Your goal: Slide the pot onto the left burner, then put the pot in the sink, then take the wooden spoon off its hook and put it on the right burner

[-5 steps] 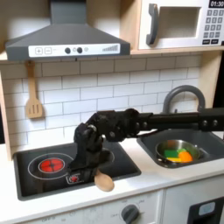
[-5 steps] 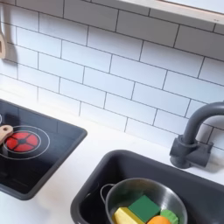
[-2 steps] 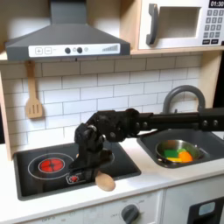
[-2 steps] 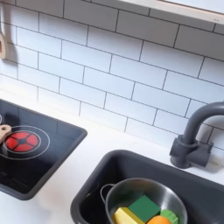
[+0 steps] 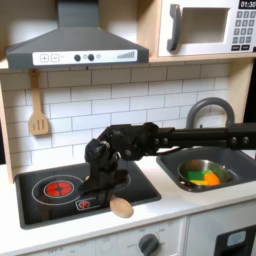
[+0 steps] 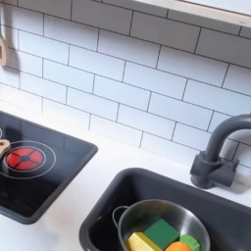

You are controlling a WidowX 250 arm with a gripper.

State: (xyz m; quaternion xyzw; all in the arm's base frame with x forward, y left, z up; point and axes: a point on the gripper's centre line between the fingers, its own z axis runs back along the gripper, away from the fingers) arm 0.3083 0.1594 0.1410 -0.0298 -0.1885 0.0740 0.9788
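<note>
Wooden spoon (image 5: pixel 118 207): lies at the near edge of the stove top in the first exterior view, its oval bowl over the near rim, toward the first exterior view's right of the red burner; its handle runs up under the end effector; in the second exterior view its handle end peeks in at the far left edge beside a red burner (image 6: pixel 25 157)
End effector (image 5: pixel 97 190): points down at the stove top, at the spoon's handle between its end and the bowl; the fingers are dark against dark and too blurred to judge, so I cannot tell whether they grip the spoon or stand apart
Arm (image 5: pixel 160 138): black; reaches in from the first exterior view's right, passes level above the sink, then bends at the wrist and drops steeply to the stove top
Pot (image 5: pixel 203 173): sits upright inside the sink, well apart from the end effector; holds toy food, green, yellow and orange; in the second exterior view the pot (image 6: pixel 137 214) sits in the near part of the basin
Sink (image 6: pixel 102 211): dark basin set in the white counter (image 6: pixel 59 221); arched faucet (image 6: pixel 218 157) at its far right corner
Slotted spatula (image 5: pixel 38 105): hangs on the tiled wall to the left of the stove
Writing: microwave (image 5: pixel 200 28) keypad at upper right shows small marks, not readable
</note>
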